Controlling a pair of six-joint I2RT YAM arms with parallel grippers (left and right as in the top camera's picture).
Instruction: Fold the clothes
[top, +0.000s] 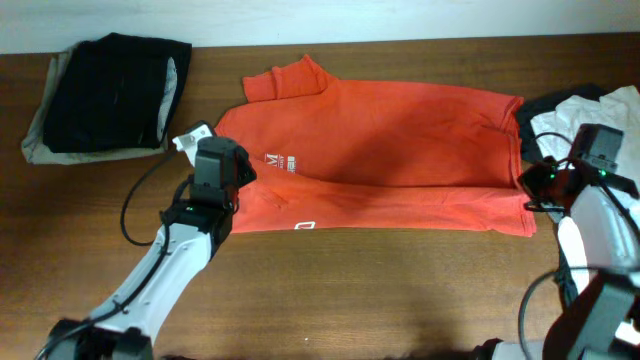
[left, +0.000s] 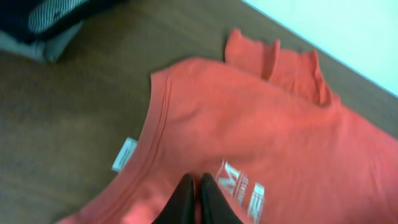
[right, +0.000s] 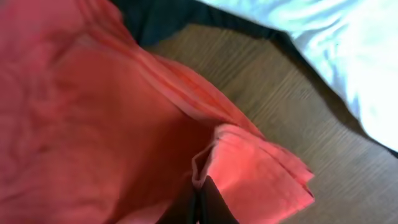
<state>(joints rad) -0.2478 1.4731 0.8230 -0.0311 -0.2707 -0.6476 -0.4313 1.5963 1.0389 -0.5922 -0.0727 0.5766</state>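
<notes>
The red-orange T-shirt (top: 400, 140) lies spread out, seemingly folded lengthwise, white lettering facing up.

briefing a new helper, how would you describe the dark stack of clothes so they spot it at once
On the wooden table, look to the far left corner, left of the red-orange T-shirt spread across the middle. The dark stack sits there: a black garment on a grey one. It is squared and neat, unlike the loose white and black heap at the right edge.
</notes>
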